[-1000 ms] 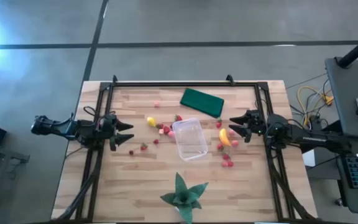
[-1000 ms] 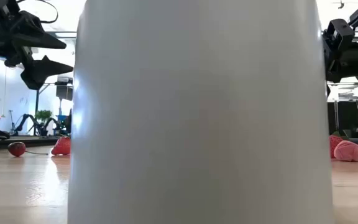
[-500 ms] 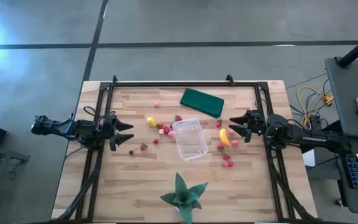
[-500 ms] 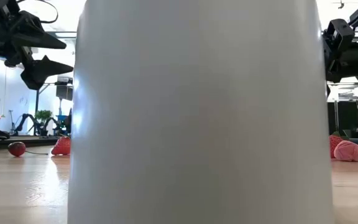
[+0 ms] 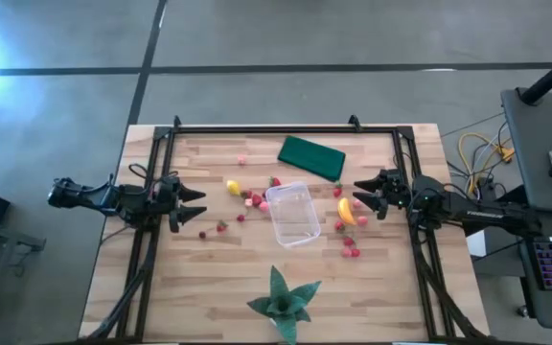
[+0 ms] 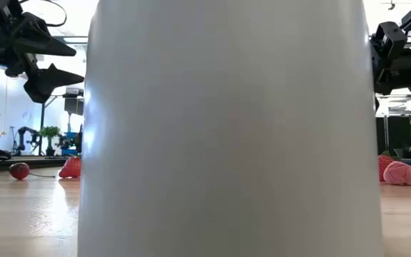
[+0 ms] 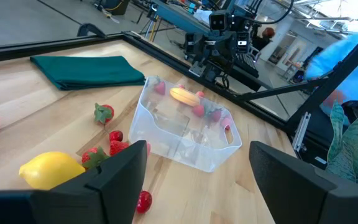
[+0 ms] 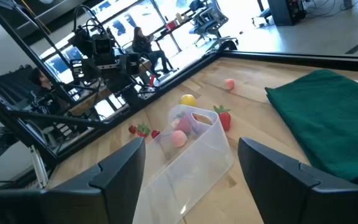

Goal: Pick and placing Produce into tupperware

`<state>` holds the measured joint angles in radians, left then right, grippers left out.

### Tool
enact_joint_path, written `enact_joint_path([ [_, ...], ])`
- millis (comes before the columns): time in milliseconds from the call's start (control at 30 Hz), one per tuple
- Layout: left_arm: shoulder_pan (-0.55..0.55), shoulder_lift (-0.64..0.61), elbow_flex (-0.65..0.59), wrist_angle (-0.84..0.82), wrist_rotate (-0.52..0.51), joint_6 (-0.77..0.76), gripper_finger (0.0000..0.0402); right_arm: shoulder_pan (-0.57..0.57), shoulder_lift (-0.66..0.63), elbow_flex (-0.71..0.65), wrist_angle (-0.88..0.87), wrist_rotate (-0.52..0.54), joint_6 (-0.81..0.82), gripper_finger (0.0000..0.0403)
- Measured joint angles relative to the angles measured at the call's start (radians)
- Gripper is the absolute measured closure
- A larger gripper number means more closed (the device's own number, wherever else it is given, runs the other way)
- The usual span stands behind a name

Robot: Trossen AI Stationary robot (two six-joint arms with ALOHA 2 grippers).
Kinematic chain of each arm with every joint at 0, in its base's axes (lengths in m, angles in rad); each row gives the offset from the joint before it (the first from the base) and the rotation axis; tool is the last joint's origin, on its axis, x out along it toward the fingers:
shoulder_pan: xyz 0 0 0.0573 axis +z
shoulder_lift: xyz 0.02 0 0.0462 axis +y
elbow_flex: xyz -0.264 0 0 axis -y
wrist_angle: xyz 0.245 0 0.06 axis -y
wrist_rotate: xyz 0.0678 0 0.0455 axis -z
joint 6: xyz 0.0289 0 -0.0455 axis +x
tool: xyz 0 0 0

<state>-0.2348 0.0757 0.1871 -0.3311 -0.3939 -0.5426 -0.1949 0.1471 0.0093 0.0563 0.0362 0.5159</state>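
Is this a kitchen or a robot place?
Probably a robot lab: a wooden table with a black metal frame, toy fruit beside a clear tub, and more robot rigs behind.

Bright daylight; glare at the high view's left edge, low view blocked.

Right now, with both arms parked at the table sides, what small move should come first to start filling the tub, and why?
Probably ease the right hand down onto the banana. That hand is open and empty, hovering just beside it, and the clear tub sits close by with nothing in it. The left hand, also open, waits at the left side, farther from the fruit.
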Motion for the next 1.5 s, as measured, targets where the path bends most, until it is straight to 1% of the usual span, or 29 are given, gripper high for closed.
enact_joint_path([
  [700,0.0,0.0,0.0,0.0,0.0,0.0,0.0132,0.0,0.0,0.0,0.001,0.0,0.002,0.0154],
  [867,0.0,0.0,0.0,0.0,0.0,0.0,0.0132,0.0,0.0,0.0,0.047,0.002,0.008,0.0154],
  [933,0.0,0.0,0.0,0.0,0.0,0.0,0.0132,0.0,0.0,0.0,0.121,0.009,0.077,0.0154],
  [1000,0.0,0.0,0.0,0.0,0.0,0.0,0.0132,0.0,0.0,0.0,0.204,0.014,0.218,0.0154],
  [1033,0.0,0.0,0.0,0.0,0.0,0.0,0.0132,-0.001,0.008,0.0,0.237,0.015,0.26,0.0154],
  [1100,0.0,0.0,0.0,0.0,0.0,0.0,0.0132,-0.002,0.015,0.0,0.266,0.007,0.321,0.0154],
  [1200,0.0,0.0,0.0,0.0,0.0,0.0,0.0132,-0.002,0.011,0.0,0.308,-0.033,0.446,0.0154],
  [1367,0.0,0.0,0.0,0.0,0.0,0.0,0.0132,-0.002,0.013,0.0,0.352,-0.034,0.732,0.0154],
  [1400,0.0,0.0,0.0,0.0,0.0,0.0,0.0132,-0.002,0.012,0.0,0.357,-0.017,0.761,0.0154],
  [1433,0.0,0.0,0.0,0.0,0.0,0.0,0.0132,-0.002,0.012,0.0,0.356,0.023,0.771,0.0154],
  [1500,0.0,0.0,0.0,0.0,0.0,0.0,0.0132,-0.002,0.013,0.0,0.355,0.139,0.775,0.0154],
])
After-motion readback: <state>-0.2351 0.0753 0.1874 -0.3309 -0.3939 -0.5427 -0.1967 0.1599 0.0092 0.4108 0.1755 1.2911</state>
